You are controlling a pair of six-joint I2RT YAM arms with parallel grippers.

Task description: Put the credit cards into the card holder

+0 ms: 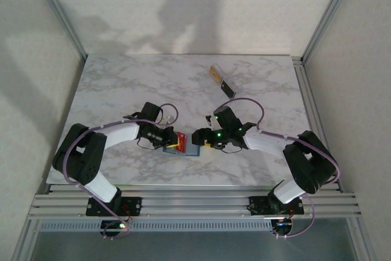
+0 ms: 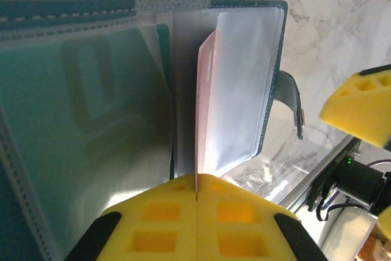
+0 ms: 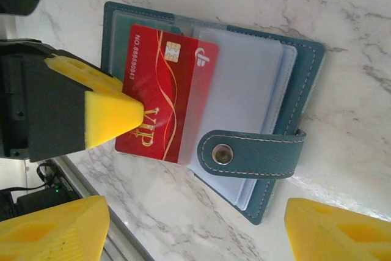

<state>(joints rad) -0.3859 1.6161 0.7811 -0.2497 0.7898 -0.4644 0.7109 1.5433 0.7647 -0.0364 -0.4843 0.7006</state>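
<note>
The red card (image 3: 168, 102) is glossy plastic, the teal wallet (image 3: 256, 154) stitched leather-look, the table (image 3: 354, 22) smooth marble-patterned.

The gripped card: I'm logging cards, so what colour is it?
The card is red with gold swirls and lettering, best seen in the right wrist view.

Red credit card (image 3: 165, 96) (VIP) part-sleeved.

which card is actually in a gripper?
The red VIP card: the left gripper pinches it at the teal wallet. The gold card and the dark card sit far back on the table, away from both arms.
</note>
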